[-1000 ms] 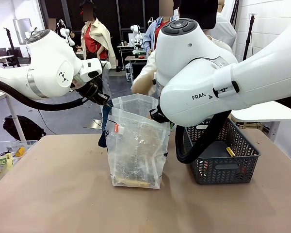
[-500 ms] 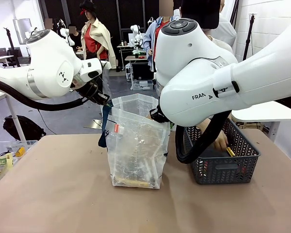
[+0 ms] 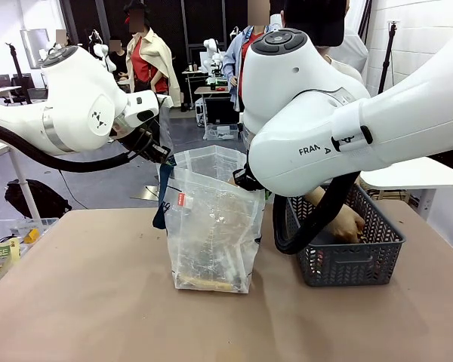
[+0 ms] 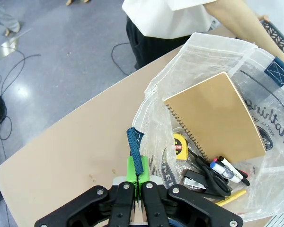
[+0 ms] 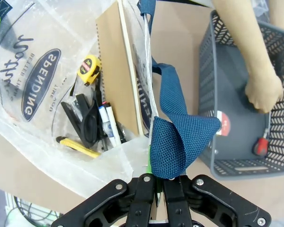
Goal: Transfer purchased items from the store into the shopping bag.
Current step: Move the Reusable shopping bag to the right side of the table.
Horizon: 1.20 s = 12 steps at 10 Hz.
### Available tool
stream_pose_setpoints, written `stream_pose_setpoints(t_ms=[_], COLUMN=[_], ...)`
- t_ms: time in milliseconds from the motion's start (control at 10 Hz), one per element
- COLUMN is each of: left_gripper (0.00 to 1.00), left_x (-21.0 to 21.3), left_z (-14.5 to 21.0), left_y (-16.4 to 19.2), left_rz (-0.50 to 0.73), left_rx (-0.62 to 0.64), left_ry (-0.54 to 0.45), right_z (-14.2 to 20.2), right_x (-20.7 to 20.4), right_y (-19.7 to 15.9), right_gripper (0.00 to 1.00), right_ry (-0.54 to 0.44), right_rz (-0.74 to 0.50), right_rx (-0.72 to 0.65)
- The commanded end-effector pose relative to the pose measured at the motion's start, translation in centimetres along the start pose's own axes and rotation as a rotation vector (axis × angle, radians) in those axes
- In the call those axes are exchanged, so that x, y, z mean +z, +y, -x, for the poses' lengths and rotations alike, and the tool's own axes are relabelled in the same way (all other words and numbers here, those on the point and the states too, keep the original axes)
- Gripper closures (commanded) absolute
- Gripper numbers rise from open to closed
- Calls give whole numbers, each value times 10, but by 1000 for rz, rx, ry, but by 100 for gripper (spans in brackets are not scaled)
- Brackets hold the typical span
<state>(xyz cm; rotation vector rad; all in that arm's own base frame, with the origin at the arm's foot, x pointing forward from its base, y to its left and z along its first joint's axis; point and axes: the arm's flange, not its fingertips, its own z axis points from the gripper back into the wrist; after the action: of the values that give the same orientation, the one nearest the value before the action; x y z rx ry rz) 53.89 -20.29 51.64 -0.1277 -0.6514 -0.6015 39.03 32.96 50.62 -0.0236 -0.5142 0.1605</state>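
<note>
Our left gripper (image 4: 138,176) is clamped on one navy strap (image 4: 136,144) of the bag (image 4: 203,47), and our right gripper (image 5: 155,179) on the other strap (image 5: 180,135). The bag's mouth gapes just beyond both. The basket (image 5: 206,85) sits beside the right gripper, with the person's hand (image 5: 262,92) inside it. We judge that steady, spread grips serve best.

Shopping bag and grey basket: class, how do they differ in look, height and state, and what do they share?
Look: the shopping bag is translucent plastic; the basket is grey lattice. Height: the bag stands taller than the basket. State: the left pincer and right pincer each pinch a bag strap, while a person's hand reaches into the basket. Both stand open on the table.
</note>
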Motion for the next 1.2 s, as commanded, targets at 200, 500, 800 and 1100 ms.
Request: stream_pose_setpoints(t_ms=[200, 500, 800, 1100], left_gripper=[100, 100, 100, 100], left_x=[2, 2, 2, 2], left_z=[0, 0, 0, 0], left_y=[3, 3, 3, 3], left_rz=[-4, -4, -4, -4], left_rx=[5, 5, 5, 5], left_ry=[-3, -3, -3, -3], right_z=[1, 1, 1, 1], right_x=[-1, -1, -1, -1], right_y=[0, 0, 0, 0], right_gripper=[100, 100, 100, 100], right_ry=[4, 4, 4, 4], right_rz=[2, 2, 2, 2], right_rx=[-6, -6, -6, -6])
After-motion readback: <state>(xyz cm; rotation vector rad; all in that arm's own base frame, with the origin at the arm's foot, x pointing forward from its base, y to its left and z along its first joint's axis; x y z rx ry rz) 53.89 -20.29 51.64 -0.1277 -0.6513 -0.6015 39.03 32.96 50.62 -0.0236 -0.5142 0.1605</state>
